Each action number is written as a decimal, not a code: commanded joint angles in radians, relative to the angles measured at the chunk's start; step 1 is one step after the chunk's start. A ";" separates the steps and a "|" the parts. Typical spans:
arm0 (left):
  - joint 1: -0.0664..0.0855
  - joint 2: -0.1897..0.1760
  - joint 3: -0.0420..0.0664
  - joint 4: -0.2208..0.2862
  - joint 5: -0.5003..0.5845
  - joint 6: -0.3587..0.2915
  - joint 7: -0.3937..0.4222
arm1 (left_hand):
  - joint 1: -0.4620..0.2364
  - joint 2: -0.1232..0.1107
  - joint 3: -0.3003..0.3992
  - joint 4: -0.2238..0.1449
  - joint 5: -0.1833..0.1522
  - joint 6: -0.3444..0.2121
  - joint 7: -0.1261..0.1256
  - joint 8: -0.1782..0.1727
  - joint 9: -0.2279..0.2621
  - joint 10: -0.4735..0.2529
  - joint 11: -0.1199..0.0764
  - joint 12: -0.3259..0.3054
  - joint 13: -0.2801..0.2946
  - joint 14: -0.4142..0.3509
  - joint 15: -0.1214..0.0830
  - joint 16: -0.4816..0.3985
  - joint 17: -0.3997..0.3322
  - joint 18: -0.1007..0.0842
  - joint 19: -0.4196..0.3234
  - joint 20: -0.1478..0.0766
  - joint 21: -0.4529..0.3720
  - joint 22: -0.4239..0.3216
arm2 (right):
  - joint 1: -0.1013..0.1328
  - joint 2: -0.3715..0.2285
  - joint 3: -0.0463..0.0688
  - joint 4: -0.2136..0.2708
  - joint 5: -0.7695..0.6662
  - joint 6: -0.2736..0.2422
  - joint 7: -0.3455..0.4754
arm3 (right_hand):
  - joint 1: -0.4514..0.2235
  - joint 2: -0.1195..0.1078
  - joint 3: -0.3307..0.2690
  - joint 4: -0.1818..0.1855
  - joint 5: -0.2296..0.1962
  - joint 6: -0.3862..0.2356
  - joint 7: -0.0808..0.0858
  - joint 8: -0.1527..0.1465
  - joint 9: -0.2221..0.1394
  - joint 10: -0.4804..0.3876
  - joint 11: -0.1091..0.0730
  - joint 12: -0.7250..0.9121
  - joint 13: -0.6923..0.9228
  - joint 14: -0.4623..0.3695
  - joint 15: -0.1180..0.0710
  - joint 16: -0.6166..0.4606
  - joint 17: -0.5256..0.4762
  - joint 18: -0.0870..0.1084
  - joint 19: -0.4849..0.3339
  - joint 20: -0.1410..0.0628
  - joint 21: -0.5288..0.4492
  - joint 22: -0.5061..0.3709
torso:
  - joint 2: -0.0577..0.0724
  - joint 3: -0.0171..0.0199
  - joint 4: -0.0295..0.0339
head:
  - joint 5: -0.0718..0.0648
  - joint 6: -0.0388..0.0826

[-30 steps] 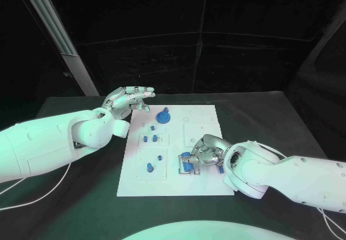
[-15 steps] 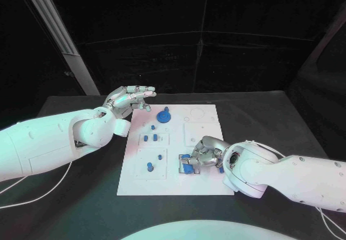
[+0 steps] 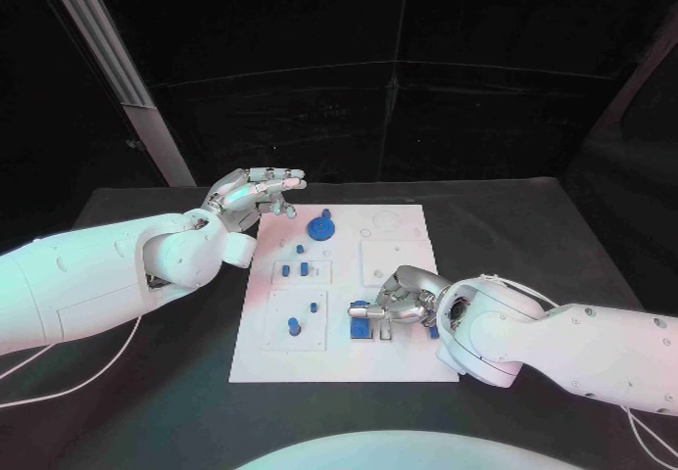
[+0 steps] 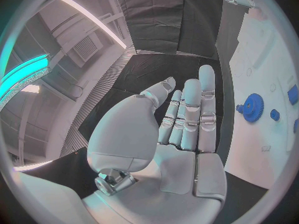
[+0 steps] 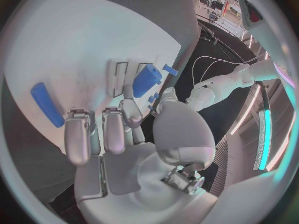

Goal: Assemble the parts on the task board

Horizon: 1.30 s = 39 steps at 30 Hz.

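Observation:
The white task board (image 3: 403, 362) lies mid-table. My right hand (image 3: 400, 302) hangs low over its near middle and pinches a short blue cylinder (image 3: 362, 306) between thumb and a finger, over the left one of the upright slots (image 3: 364, 331). In the right wrist view the cylinder (image 5: 147, 79) sits at the fingertips (image 5: 128, 95) over one of the slots (image 5: 118, 77). Another blue peg (image 5: 46, 103) lies flat on the board, by the hand (image 3: 432, 331). My left hand (image 3: 256, 196) hovers at the board's far left corner, fingers apart and holding nothing; its palm (image 4: 181, 149) is bare.
A blue gear (image 3: 322, 230) stands on the far part of the board, also seen as the gear (image 4: 252, 104). Small blue pegs (image 3: 293, 267) and one more (image 3: 294, 326) stand in the left column. The black table (image 3: 537, 225) surrounds the board.
My right hand's fingers have shifted the blue cylinder slightly to the left, still at the slots. The left hand has stayed put.

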 commanded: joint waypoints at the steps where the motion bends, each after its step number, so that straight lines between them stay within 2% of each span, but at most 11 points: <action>1: 0.001 0.001 0.001 0.000 -0.004 0.014 -0.004 | 0.003 0.006 -0.001 -0.003 0.004 -0.007 -0.003 0.006 0.001 -0.007 -0.001 0.006 -0.001 -0.007 -0.002 0.006 -0.001 0.015 0.006 0.002 -0.004 -0.001 | 0.001 -0.003 0.000 0.007 -0.016 -0.005 0.018 | -0.012 -0.011 0.017 0.002 -0.001 -0.004 -0.001 -0.006 0.002 -0.007 0.003 -0.003 -0.001 0.047 0.006 -0.006 -0.001 -0.002 0.031 0.005 -0.004 0.164 | -0.001 0.0002 0.0000 | -0.001 -0.001; 3: 0.001 0.001 0.001 0.000 -0.004 0.014 -0.004 | 0.003 0.006 -0.001 -0.003 0.004 -0.007 -0.003 0.006 0.001 -0.007 -0.001 0.006 -0.001 -0.007 -0.002 0.006 -0.001 0.015 0.006 0.002 -0.004 -0.001 | 0.001 -0.006 0.000 0.010 -0.020 -0.004 0.023 | 0.000 -0.002 0.029 -0.001 0.003 -0.001 -0.002 -0.005 0.004 -0.006 0.003 -0.002 0.001 0.048 0.006 -0.006 0.000 -0.002 0.032 0.005 -0.004 0.164 | -0.001 0.0006 -0.0001 | 0.000 -0.001; 4: 0.001 0.001 0.001 0.000 -0.004 0.014 -0.004 | 0.003 0.006 -0.001 -0.003 0.004 -0.007 -0.003 0.006 0.001 -0.007 -0.001 0.006 -0.001 -0.007 -0.002 0.006 -0.001 0.015 0.006 0.002 -0.004 -0.001 | 0.001 -0.008 0.000 0.012 -0.025 -0.002 0.026 | 0.033 0.011 0.045 -0.014 0.036 0.001 -0.003 -0.004 0.006 -0.005 0.002 -0.001 0.002 0.048 0.005 -0.006 0.001 -0.002 0.032 0.005 -0.004 0.164 | -0.001 0.0007 -0.0001 | 0.000 -0.001; 5: 0.001 0.001 0.001 0.000 -0.004 0.015 -0.005 | 0.003 0.006 -0.001 -0.003 0.004 -0.007 -0.003 0.006 0.001 -0.007 -0.001 0.006 -0.001 -0.007 -0.002 0.006 -0.001 0.015 0.006 0.002 -0.004 -0.001 | 0.001 -0.010 0.000 0.013 -0.031 0.001 0.030 | 0.085 0.021 0.059 -0.036 0.104 0.006 -0.005 -0.001 0.010 -0.003 -0.001 0.001 0.004 0.049 0.004 -0.006 0.001 -0.002 0.033 0.003 -0.004 0.165 | 0.000 0.0007 0.0001 | -0.001 -0.001; 6: 0.001 0.000 0.000 0.000 -0.004 0.015 -0.005 | 0.003 0.006 -0.001 -0.003 0.004 -0.007 -0.003 0.006 0.001 -0.007 -0.001 0.006 -0.001 -0.007 -0.002 0.006 -0.001 0.015 0.006 0.002 -0.004 -0.001 | 0.001 -0.011 0.000 0.015 -0.037 0.004 0.033 | 0.136 0.020 0.069 -0.061 0.142 0.011 -0.008 0.003 0.013 -0.001 -0.002 0.003 0.006 0.049 0.002 -0.005 0.003 -0.002 0.033 0.002 -0.003 0.166 | 0.000 0.0008 0.0000 | -0.001 -0.001; 7: 0.001 0.000 0.000 0.000 -0.004 0.015 -0.005 | 0.003 0.006 -0.001 -0.003 0.004 -0.007 -0.003 0.006 0.001 -0.007 -0.001 0.006 -0.001 -0.007 -0.002 0.006 -0.001 0.015 0.006 0.002 -0.004 -0.001 | 0.001 -0.013 0.000 0.016 -0.043 0.007 0.035 | 0.179 0.018 0.075 -0.086 0.152 0.016 -0.009 0.008 0.017 0.000 -0.004 0.003 0.008 0.049 0.001 -0.006 0.003 -0.002 0.034 0.001 -0.003 0.167 | 0.000 0.0008 0.0001 | -0.001 -0.001; 10: 0.001 0.000 0.000 -0.001 -0.004 0.017 -0.007 | 0.003 0.006 -0.001 -0.003 0.004 -0.007 -0.003 0.006 0.001 -0.007 -0.001 0.006 -0.001 -0.007 -0.002 0.006 -0.001 0.015 0.006 0.002 -0.004 -0.001 | 0.001 -0.015 0.000 0.019 -0.062 0.015 0.040 | 0.248 0.017 0.081 -0.127 0.139 0.025 -0.013 0.020 0.026 0.002 -0.008 0.004 0.010 0.050 -0.003 -0.006 0.004 -0.003 0.036 -0.002 -0.001 0.169 | 0.000 0.0006 -0.0008 | -0.001 -0.002; 14: 0.001 0.000 0.000 -0.001 -0.004 0.018 -0.009 | 0.003 0.006 -0.001 -0.003 0.004 -0.007 -0.003 0.006 0.001 -0.007 -0.001 0.006 -0.001 -0.007 -0.002 0.006 -0.001 0.015 0.006 0.002 -0.004 -0.001 | 0.001 -0.017 0.000 0.023 -0.080 0.017 0.042 | 0.276 0.021 0.078 -0.145 0.119 0.031 -0.016 0.029 0.033 0.006 -0.010 0.009 0.015 0.051 -0.005 -0.004 0.008 -0.004 0.039 -0.004 0.001 0.173 | 0.000 0.0006 0.0000 | -0.001 -0.004; 25: 0.001 -0.001 0.000 -0.004 -0.004 0.019 -0.010 | 0.002 0.006 -0.003 -0.003 0.004 -0.008 -0.003 0.007 0.000 -0.008 -0.001 0.007 -0.001 -0.007 -0.002 0.006 -0.002 0.015 0.006 0.002 -0.004 -0.001 | 0.001 -0.018 0.000 0.021 -0.138 0.019 0.021 | 0.266 0.026 0.064 -0.140 0.106 0.034 -0.017 0.035 0.039 0.009 -0.011 0.009 0.016 0.051 -0.006 -0.004 0.009 -0.005 0.041 -0.005 0.003 0.175 | 0.000 -0.0004 0.0007 | -0.004 -0.005; 39: 0.001 -0.002 0.000 -0.004 -0.004 0.019 -0.011 | 0.002 0.006 -0.003 -0.003 0.004 -0.008 -0.003 0.007 0.000 -0.008 -0.001 0.007 -0.001 -0.007 -0.002 0.006 -0.002 0.015 0.006 0.002 -0.004 -0.001 | 0.001 -0.015 0.000 0.020 -0.197 0.043 0.015 | 0.298 0.041 0.062 -0.161 0.127 0.037 -0.022 0.045 0.048 0.011 -0.016 0.008 0.017 0.052 -0.010 -0.003 0.013 -0.006 0.043 -0.008 0.005 0.178 | 0.000 0.0005 0.0000 | -0.004 -0.007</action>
